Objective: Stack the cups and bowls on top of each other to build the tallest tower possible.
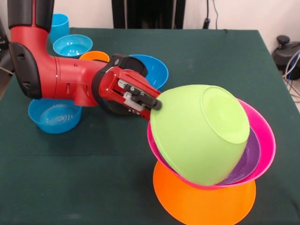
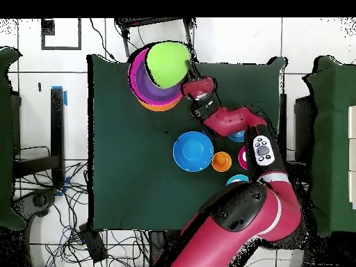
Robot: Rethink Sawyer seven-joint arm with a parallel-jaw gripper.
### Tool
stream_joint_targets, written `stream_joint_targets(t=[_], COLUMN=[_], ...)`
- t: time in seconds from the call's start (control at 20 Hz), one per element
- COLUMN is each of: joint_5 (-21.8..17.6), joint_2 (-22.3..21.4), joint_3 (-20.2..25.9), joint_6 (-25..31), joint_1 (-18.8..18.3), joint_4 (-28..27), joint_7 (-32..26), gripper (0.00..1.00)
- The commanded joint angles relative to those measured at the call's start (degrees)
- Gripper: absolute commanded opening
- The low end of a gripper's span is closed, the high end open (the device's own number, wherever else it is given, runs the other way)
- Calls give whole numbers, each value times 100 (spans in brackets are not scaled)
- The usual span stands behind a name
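Front view | hand (image 1: 154, 105) touching tilted green bowl (image 1: 201, 133) rim | grip state: closed on the rim

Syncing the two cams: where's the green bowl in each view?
Front view: green bowl lower right, tipped, in the purple bowl and pink bowl over the orange bowl.
Overhead view: green bowl top centre, at the table's top edge.
Shared landmark: the gripper at the green bowl's rim.
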Motion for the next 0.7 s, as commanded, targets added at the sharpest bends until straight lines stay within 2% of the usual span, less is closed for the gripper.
stream_joint_targets(t=[0.05, 0.7], joint_5=[123, 258], joint_2=[107, 12], joint_3=[-128, -305], joint_6=[1035, 937], joint_1=[383, 474], joint_4=[-386, -216], joint_7=[95, 116], gripper=[0, 0])
